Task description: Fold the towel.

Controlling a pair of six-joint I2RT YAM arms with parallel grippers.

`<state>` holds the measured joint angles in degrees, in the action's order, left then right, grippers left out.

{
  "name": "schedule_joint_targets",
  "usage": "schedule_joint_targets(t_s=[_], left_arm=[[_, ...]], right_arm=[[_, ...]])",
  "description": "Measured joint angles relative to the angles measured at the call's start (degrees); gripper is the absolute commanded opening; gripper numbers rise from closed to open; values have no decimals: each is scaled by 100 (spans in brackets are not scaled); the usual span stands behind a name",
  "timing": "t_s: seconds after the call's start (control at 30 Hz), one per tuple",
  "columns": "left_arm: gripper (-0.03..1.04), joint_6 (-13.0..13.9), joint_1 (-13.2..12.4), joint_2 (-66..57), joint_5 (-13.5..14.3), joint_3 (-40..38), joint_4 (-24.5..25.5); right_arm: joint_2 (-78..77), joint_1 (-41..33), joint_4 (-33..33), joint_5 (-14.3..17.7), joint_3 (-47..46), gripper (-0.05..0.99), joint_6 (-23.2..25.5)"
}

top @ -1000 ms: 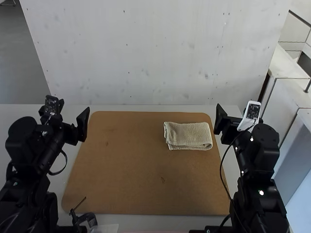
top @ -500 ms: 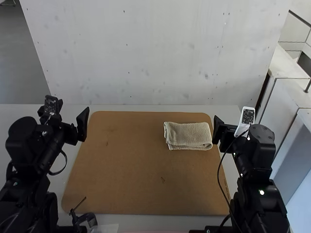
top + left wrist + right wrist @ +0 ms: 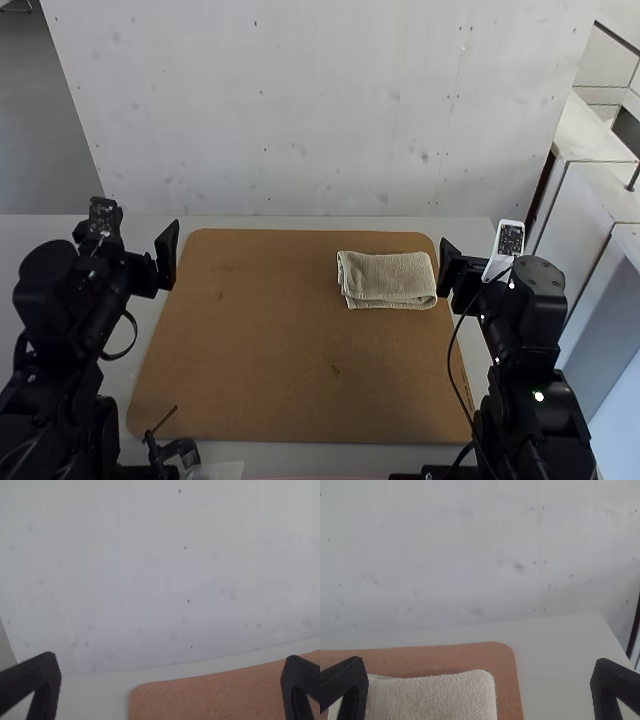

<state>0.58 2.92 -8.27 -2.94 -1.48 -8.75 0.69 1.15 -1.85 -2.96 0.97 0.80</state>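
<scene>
Where one brown board (image 3: 280, 370) lies on the table (image 3: 300, 222), it carries one towel (image 3: 390, 282), folded into a compact rectangle by the right edge, towards the far right corner. Of two grippers, the left gripper (image 3: 140, 238) is just outside the left edge, the right gripper (image 3: 482, 252) outside the right edge, each with its two fingers wide apart.
</scene>
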Motion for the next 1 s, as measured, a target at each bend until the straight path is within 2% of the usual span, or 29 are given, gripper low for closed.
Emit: schedule_joint_targets(t_s=[0.2, 1.0], left_arm=[[99, 2, 22, -9, 166, 0, 4], [99, 4, 4, -9, 166, 0, 7]], right_arm=[[0, 0, 0, 0, -2, 96, 0], [0, 0, 0, 0, 0, 96, 0]])
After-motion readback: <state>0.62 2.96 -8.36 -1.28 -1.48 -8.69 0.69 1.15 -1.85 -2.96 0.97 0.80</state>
